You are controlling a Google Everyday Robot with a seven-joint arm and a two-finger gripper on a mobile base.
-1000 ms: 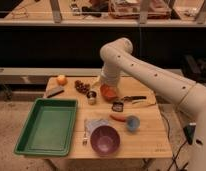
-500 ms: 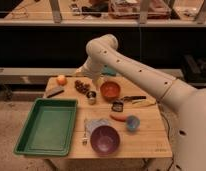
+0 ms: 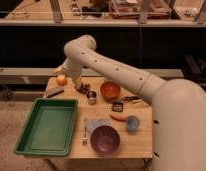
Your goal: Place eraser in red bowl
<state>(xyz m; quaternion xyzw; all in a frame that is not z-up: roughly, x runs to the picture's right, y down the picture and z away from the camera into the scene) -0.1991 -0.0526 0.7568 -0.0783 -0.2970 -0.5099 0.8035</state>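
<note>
Left of spread jaws, eraser (image 3: pixel 54 91)

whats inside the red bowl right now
Nothing visible inside the red bowl; its near inner wall is hidden by the rim. The eraser lies on the table far left, the gripper hanging between them.

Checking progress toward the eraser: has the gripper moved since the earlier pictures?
Yes: the gripper has shifted left, away from the red bowl, and now hangs over the table nearer the eraser.
</note>
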